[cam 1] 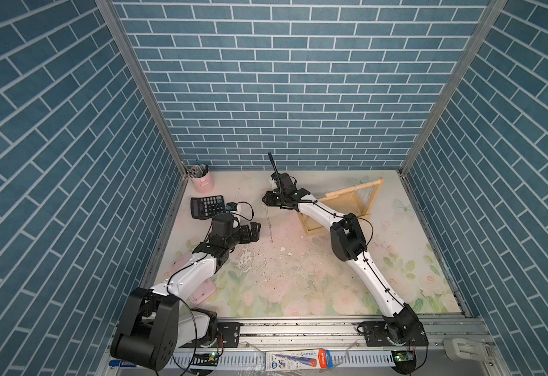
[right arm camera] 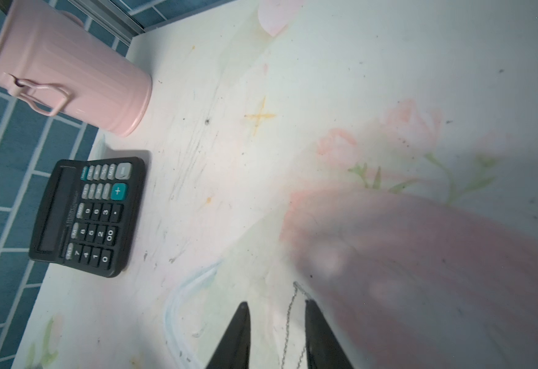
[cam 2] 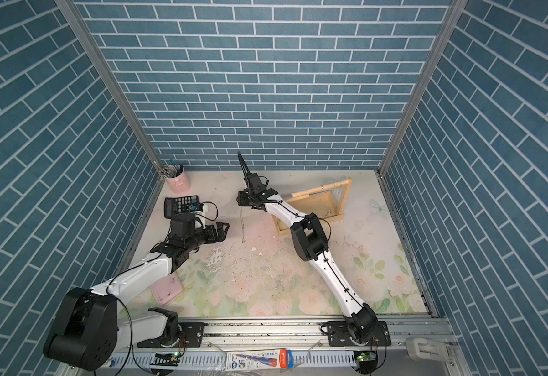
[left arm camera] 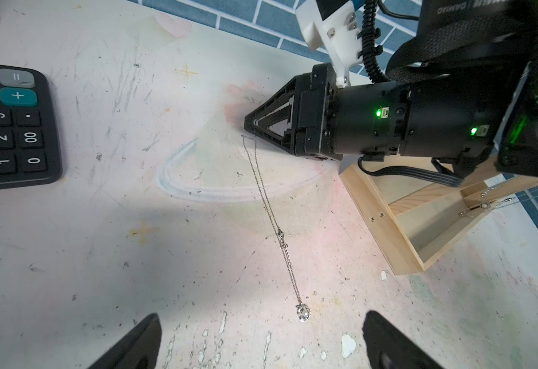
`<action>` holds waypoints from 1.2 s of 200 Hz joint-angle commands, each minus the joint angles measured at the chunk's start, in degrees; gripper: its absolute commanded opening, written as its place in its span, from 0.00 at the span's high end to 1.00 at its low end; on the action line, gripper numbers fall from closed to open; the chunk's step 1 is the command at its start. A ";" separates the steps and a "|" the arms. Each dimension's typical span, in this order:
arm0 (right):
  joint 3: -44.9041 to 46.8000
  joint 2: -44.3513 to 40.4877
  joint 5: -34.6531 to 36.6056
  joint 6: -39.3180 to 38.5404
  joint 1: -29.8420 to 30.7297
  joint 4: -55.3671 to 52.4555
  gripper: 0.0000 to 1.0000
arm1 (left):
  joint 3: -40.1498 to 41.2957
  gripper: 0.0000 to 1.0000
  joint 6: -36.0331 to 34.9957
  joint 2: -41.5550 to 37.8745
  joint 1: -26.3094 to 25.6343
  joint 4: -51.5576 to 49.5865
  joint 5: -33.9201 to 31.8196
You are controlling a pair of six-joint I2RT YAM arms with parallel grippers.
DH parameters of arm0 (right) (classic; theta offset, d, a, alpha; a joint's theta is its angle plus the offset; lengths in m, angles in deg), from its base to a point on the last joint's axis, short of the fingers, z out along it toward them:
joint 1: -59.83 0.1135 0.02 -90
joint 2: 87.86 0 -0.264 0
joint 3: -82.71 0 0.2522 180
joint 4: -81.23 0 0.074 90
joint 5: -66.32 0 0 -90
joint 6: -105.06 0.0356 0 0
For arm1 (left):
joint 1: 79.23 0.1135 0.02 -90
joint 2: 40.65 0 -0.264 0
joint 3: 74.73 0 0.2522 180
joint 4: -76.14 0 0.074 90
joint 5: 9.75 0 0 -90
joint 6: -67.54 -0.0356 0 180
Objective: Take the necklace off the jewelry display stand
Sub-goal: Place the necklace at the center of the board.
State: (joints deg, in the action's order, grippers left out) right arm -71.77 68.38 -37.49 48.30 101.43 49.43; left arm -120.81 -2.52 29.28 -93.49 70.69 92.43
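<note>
The necklace is a thin silver chain with a small pendant. It runs from under my right gripper along the table, left of the jewelry display stand, and is off the stand. In the right wrist view the right gripper has its jaws apart. The chain lies between them and passes under one fingertip. My left gripper stands wide open and empty just short of the pendant. The pale wooden stand is partly hidden by my right arm.
A black calculator and a pink can of pens sit at the back left. A pink lid lies under my left arm. Other chains hang on the stand. Blue brick walls close three sides.
</note>
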 commanded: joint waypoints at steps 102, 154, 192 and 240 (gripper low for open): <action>1.93 -15.09 1.94 -3.25 -0.19 -5.72 0.38 | -7.48 0.00 1.40 -7.05 -1.02 -11.30 -1.07; 7.61 -26.64 4.86 -7.24 -1.38 -11.52 0.31 | -15.40 0.01 0.20 -8.57 -3.23 -19.49 -8.81; 18.94 -40.37 8.10 -10.51 -4.23 -14.19 0.26 | -22.73 0.00 -1.89 -7.28 -6.99 -25.42 -15.95; 34.66 -56.56 12.55 -14.02 -9.17 -14.65 0.19 | -36.98 0.01 -14.57 1.17 -20.03 -33.98 -28.90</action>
State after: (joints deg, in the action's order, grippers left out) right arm -42.49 18.11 -28.28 38.02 94.22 36.88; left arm -152.57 -8.44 26.96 -107.46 42.85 72.43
